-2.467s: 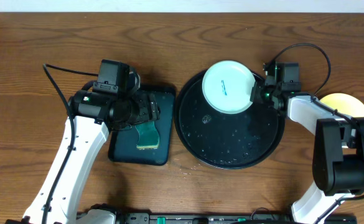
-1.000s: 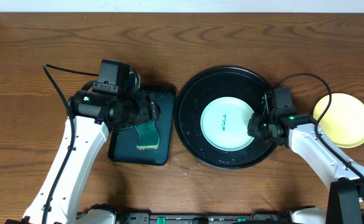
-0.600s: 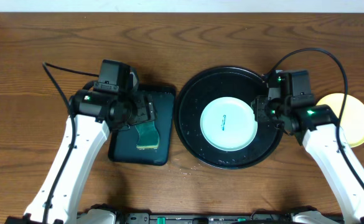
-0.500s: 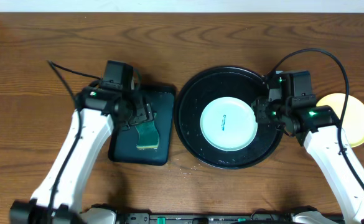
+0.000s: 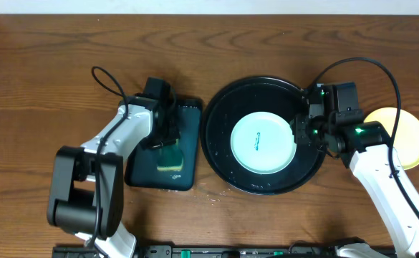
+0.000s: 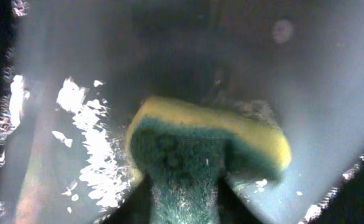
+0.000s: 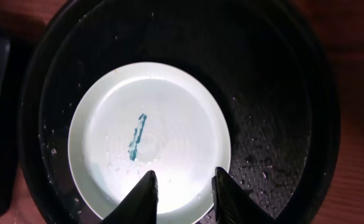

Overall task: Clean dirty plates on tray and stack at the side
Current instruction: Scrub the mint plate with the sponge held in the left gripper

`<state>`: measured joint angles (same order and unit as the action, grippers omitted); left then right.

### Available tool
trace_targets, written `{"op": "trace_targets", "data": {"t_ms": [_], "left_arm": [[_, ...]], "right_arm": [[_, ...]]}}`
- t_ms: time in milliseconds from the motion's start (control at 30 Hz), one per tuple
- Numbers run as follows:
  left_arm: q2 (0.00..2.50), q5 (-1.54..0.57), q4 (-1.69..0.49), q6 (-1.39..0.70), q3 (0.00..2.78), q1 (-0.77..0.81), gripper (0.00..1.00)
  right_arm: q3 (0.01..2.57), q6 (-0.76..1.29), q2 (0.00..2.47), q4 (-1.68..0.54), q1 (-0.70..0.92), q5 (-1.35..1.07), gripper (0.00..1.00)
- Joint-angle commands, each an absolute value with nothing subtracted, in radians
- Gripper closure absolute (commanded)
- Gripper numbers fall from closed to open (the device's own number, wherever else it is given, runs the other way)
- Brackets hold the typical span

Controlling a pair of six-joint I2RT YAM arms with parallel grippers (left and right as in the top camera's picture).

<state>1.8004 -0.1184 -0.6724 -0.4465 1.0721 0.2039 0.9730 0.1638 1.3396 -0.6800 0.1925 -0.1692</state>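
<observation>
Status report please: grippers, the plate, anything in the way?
Left gripper closing on sponge in teal tray. Right gripper open above white plate. Plate in black tray, teal smear uncleaned. No obstruction seen.

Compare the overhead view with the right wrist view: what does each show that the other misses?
Only the overhead view shows the yellow plate on the table at the right, and the left arm reaching onto the rectangular tray. Only the right wrist view shows the right fingers spread apart over the white plate's near edge. Both show the white plate, its teal smear, and the round black tray it lies in.
</observation>
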Motion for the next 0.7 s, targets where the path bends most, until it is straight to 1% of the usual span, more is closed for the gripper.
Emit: {"op": "trace_targets", "data": {"t_ms": [0,167,200,233,267,300,433,567,667], "left_arm": [[1.87,-0.12,-0.67,-0.443,1.07,0.208,0.92],[1.832,-0.121,-0.736,-0.406,1.12,0.208,0.92],[1.818,-0.123,-0.756,-0.4,1.136,0.208,0.88],[1.802,-0.124,-0.78,-0.4,1.152,0.208,0.72],[1.784,-0.124,-0.802,-0.4,1.166,0.208,0.51],[1.769,-0.124,-0.817,-0.4,1.174,0.208,0.39],[1.689,-0.124,-0.872,-0.401,1.179,0.208,0.34],[1.652,-0.124,-0.949,-0.4,1.177,0.215,0.34],[1.658,-0.123,-0.93,-0.397,1.143,0.239,0.35]], "right_arm": [[0.98,0.164,1.34,-0.686,0.184,-0.192,0.73],[0.98,0.164,1.34,-0.688,0.184,-0.192,0.74],[0.98,0.164,1.34,-0.689,0.184,-0.192,0.74],[0.98,0.164,1.34,-0.688,0.184,-0.192,0.74],[0.98,0.164,1.34,-0.688,0.184,-0.192,0.74],[0.98,0.164,1.34,-0.689,0.184,-0.192,0.75],[0.98,0.164,1.34,-0.689,0.184,-0.192,0.74],[0.98,0.164,1.34,-0.688,0.184,-0.192,0.73],[0.98,0.164,1.34,-0.687,0.184,-0.191,0.73]]}}
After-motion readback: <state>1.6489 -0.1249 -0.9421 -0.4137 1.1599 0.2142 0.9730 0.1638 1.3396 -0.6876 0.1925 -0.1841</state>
